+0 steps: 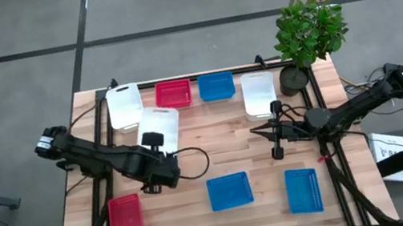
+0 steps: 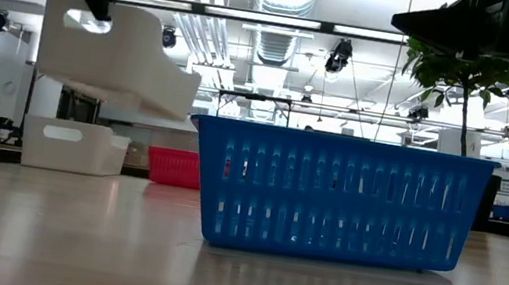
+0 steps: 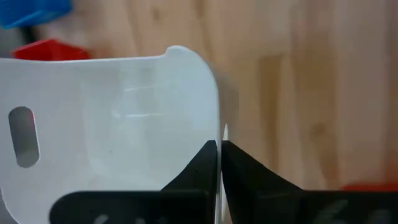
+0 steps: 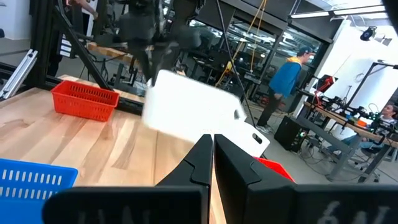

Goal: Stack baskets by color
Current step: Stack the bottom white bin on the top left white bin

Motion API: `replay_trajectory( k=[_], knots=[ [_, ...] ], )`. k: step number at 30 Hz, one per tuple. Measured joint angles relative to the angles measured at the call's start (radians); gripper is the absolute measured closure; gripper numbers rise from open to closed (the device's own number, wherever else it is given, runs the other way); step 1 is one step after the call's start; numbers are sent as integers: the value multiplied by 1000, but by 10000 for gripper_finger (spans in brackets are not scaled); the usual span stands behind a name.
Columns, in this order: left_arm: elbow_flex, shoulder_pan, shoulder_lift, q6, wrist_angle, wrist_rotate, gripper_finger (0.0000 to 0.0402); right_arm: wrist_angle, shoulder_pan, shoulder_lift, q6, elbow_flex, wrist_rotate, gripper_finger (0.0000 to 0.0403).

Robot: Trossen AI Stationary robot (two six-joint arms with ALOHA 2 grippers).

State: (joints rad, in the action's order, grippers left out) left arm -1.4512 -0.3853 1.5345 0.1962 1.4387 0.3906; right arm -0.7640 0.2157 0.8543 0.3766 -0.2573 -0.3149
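The left gripper (image 1: 154, 139) fingers pinch a white basket (image 1: 159, 124) by one thin wall; it could slip and drop; the right gripper (image 1: 280, 152) fingers are closed on nothing.

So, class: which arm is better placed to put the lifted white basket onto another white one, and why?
Left. The left gripper is shut on the rim of the lifted white basket, with another white basket close behind it. The right gripper is shut and holds nothing.
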Motion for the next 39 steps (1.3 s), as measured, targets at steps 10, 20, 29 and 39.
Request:
replay_trajectory(
  k=[10, 20, 29, 39],
  knots=[
    [6, 117, -115, 6, 98, 129, 401, 11, 0, 0, 0, 0, 0, 394],
    [160, 342, -336, -104, 26, 186, 402, 31, 0, 0, 12, 0, 0, 394],
    [352, 575, -449, -306, -144, 159, 402, 28, 0, 0, 34, 0, 0, 394],
    [491, 714, -473, -433, -279, 96, 402, 31, 0, 0, 35, 0, 0, 394]
  ],
)
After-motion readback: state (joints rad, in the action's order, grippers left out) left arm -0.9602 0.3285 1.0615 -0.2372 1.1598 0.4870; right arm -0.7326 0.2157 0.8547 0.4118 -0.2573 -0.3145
